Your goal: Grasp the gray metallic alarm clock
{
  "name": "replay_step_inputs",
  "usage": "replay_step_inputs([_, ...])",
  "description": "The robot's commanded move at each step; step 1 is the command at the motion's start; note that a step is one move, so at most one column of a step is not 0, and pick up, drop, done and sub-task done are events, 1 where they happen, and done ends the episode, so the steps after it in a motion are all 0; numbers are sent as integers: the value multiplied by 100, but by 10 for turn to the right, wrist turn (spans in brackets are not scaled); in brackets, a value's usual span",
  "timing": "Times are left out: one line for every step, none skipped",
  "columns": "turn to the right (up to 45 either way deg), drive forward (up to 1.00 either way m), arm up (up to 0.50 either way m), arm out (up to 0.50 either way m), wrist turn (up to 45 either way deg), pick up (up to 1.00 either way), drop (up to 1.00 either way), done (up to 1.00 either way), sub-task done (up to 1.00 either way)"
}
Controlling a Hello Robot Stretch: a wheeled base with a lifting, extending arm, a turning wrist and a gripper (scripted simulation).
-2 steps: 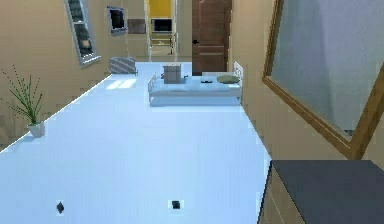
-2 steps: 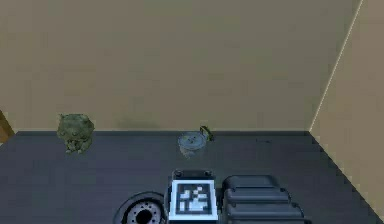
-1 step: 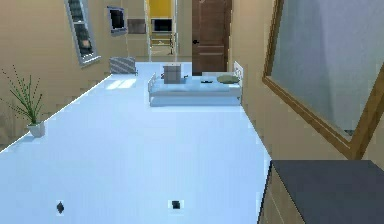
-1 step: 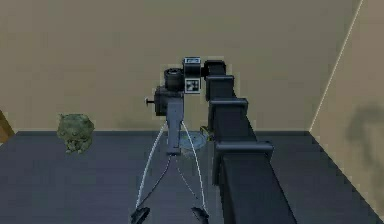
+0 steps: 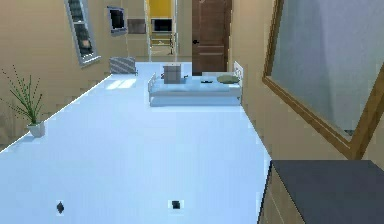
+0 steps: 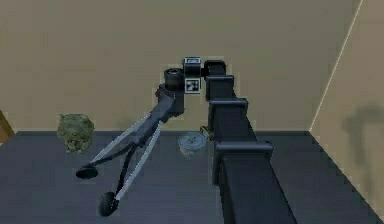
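Note:
A small round grey metallic thing (image 6: 192, 143), possibly the alarm clock, sits on a dark tabletop (image 6: 40, 185) in the arm side view, just left of the arm's dark bar (image 6: 240, 150). The gripper (image 6: 98, 188) reaches down and left from its body, well to the left of the grey thing. Its thin fingers (image 6: 125, 150) end over bare tabletop, so it holds nothing. A lumpy green object (image 6: 75, 130) stands on the same top, a little beyond the fingertips.
In the forward view a pale floor (image 5: 140, 140) runs to a low bed (image 5: 195, 90) with small items on it, in front of a brown door (image 5: 211, 35). A potted plant (image 5: 28, 105) stands at the left. A framed pane (image 5: 320, 60) hangs on the right wall above a dark cabinet top (image 5: 330, 190).

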Motion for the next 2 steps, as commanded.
replay_step_inputs([0, 0, 0, 0, 450, 0, 0, 0, 0])
replay_step_inputs([0, 0, 0, 0, 450, 0, 0, 0, 0])
